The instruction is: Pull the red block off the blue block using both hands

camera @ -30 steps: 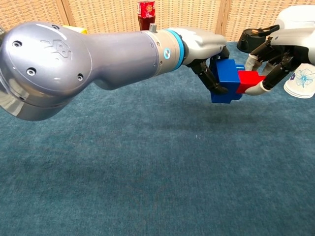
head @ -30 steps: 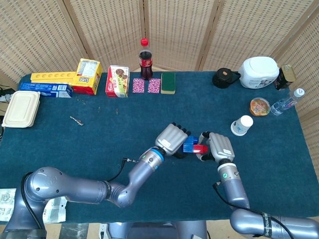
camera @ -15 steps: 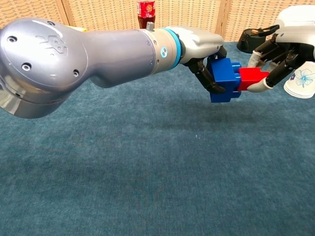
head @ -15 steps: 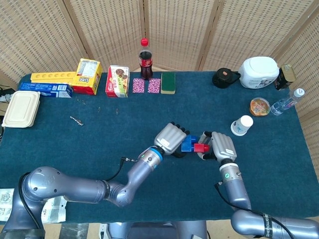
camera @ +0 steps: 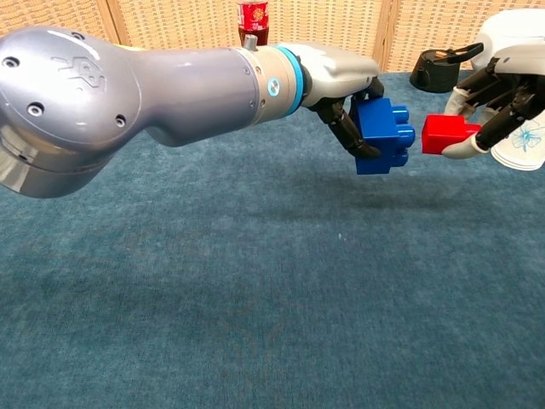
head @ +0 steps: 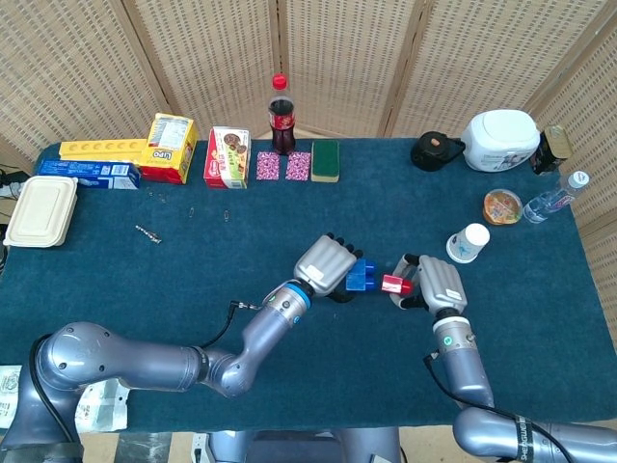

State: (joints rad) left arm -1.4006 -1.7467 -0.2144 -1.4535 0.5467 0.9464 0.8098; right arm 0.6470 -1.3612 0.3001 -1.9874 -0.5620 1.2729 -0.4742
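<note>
The blue block and the red block are apart, with a narrow gap of open air between them, both held above the table near its middle. The blue block is a chunky, glossy brick with round studs on the face turned toward the red one; in the chest view its studded side points right and its longer side runs roughly up and down, tilted a little. The red block is smaller, a plain bright red brick, its long axis lying roughly level and pointing left toward the blue block's studs. In the head view the blue block sits just left of the red block, the two nearly in line across the table.

The left hand grips the blue block, dark fingers wrapped over its left side and the palm behind it. The right hand holds the red block, fingers curled around its right end with a pale fingertip under it.

A white paper cup stands just beyond the right hand. Along the far edge stand a cola bottle, a green sponge, a yellow box and a red box. At the far right are a white container and a black pot.
</note>
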